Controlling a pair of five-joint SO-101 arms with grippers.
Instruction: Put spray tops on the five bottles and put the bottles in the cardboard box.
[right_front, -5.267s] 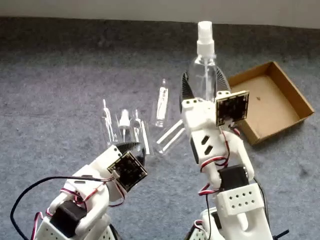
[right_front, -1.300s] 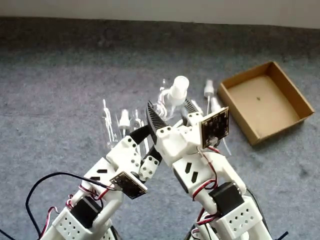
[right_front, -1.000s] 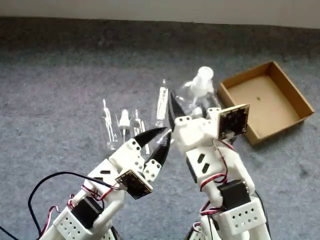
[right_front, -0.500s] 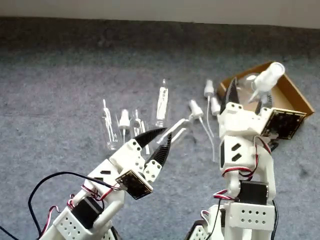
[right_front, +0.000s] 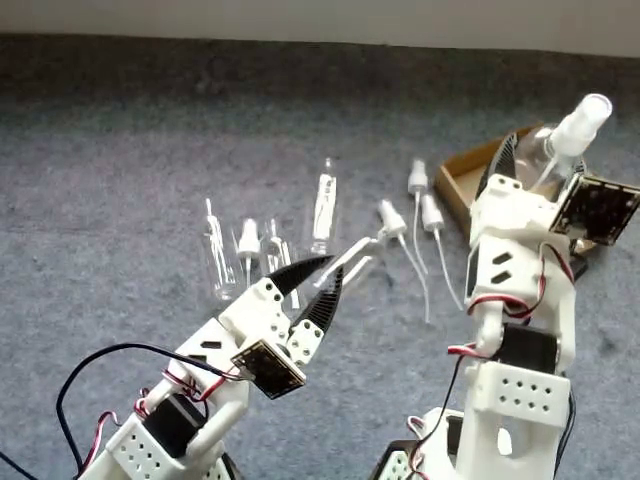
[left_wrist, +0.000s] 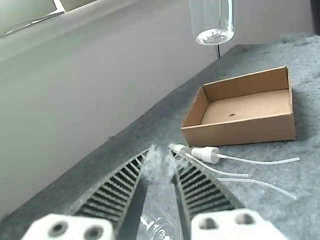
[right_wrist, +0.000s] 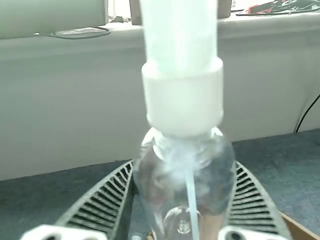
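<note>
High view: right gripper is clamped on a bottle with spray top fitted, held in the air over the box near the carpet's right edge. The arm covers most of the box. Left gripper has narrow jaws with nothing gripped, over mid-carpet. Loose spray tops lie between it and the box. Capless bottles lie toward the carpet's centre.

Left wrist view: left gripper jaws nearly meeting. Beyond them are loose spray tops, then the box, with the bottle base above it.

Right wrist view: bottle sits between the right gripper jaws, spray top up.
</note>
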